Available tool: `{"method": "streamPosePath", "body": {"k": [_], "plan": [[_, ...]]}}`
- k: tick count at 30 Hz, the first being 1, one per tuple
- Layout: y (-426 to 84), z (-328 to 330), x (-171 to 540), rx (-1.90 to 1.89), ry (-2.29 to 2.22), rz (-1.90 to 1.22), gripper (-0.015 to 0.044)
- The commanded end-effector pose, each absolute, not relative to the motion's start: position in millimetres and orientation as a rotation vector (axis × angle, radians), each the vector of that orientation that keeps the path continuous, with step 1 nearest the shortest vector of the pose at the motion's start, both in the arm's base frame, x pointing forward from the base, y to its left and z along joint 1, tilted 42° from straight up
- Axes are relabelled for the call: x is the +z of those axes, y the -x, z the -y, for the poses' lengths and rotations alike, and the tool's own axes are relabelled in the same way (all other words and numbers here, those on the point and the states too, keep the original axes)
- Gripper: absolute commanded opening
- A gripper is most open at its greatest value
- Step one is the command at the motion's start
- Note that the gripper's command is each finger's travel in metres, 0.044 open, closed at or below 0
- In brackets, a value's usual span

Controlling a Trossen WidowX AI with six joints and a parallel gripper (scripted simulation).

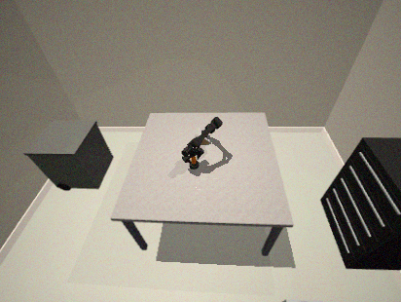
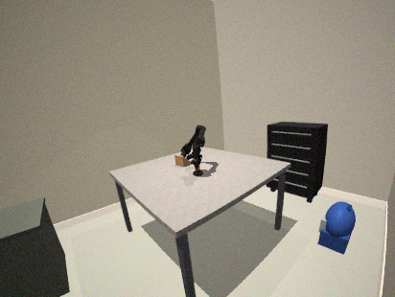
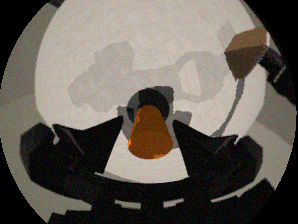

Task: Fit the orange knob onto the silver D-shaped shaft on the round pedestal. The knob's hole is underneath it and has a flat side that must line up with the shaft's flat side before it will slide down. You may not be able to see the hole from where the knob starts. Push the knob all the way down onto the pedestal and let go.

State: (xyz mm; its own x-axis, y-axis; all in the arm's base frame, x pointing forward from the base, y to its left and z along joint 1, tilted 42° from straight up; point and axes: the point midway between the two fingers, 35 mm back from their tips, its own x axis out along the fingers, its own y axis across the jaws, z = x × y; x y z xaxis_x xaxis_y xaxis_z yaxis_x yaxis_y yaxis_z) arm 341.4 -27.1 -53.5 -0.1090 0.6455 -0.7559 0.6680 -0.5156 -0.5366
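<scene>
The orange knob (image 1: pixel 194 160) (image 2: pixel 198 168) (image 3: pixel 151 135) stands upright over the dark round pedestal (image 1: pixel 194 167) (image 2: pixel 197 173) (image 3: pixel 134 106). In the wrist view its narrow end overlaps the pedestal's dark top. My gripper (image 3: pixel 148 120) is open, with a gap between each finger and the knob, one finger on either side. The silver shaft and the knob's hole are hidden. I cannot tell from these views whether the knob's underside touches the pedestal.
A brown-orange block (image 2: pixel 181 160) (image 3: pixel 246 50) (image 1: pixel 206 142) is on the table (image 1: pixel 243 195) (image 2: pixel 158 192) near the arm's base. A dark cabinet, a black chest of drawers and a blue object are on the floor around the table.
</scene>
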Motion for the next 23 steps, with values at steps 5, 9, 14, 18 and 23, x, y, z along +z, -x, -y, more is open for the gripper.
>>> {"method": "streamPosePath", "body": {"k": [5,9,14,18,23], "plan": [[-342,27,-53,-1.744,-2.084,-1.536,0.0440],[-346,40,-40,-1.744,-2.083,-1.533,0.0440],[-352,84,12,-1.747,-2.081,-1.532,0.0440],[-354,90,18,-1.747,-2.081,-1.533,0.0440],[-354,90,18,-1.747,-2.081,-1.533,0.0440]]}}
